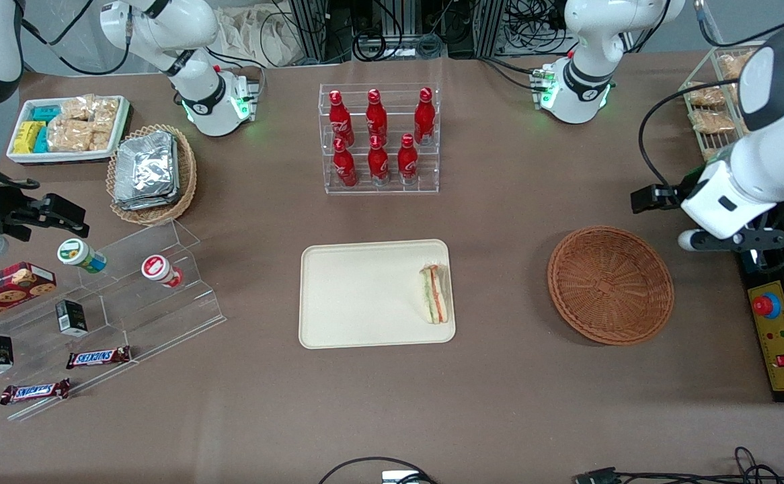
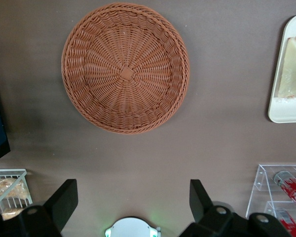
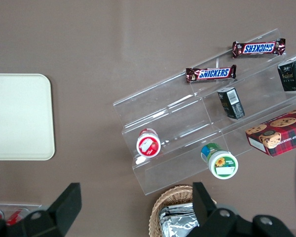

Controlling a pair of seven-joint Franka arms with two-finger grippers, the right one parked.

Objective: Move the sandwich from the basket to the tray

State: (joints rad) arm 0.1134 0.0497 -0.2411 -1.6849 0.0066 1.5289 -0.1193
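— Gripper first: where is it, and how do the fingers stand?

— It hangs above bare tablecloth, toward the working arm's end of the table, clear of everything. Its two dark fingers are spread wide apart with nothing between them; only brown cloth and part of a white robot base show in the gap.

— What lies closest to it?

— The basket, round and reddish-brown wicker, sitting flat on the cloth near the gripper. Its woven bowl holds nothing.

— And the sandwich?

— The sandwich lies on the tray, close against the tray's short rim that faces the basket. It is a wrapped wedge with orange and green layers showing along its edge. From the wrist camera, part of the wedge shows on a corner of the tray.

— How do tray and basket sit relative to each other?

— Side by side, well apart, with open cloth between them.

— Anything else nearby?

— A clear rack of red bottles stands farther from the front camera than the tray.
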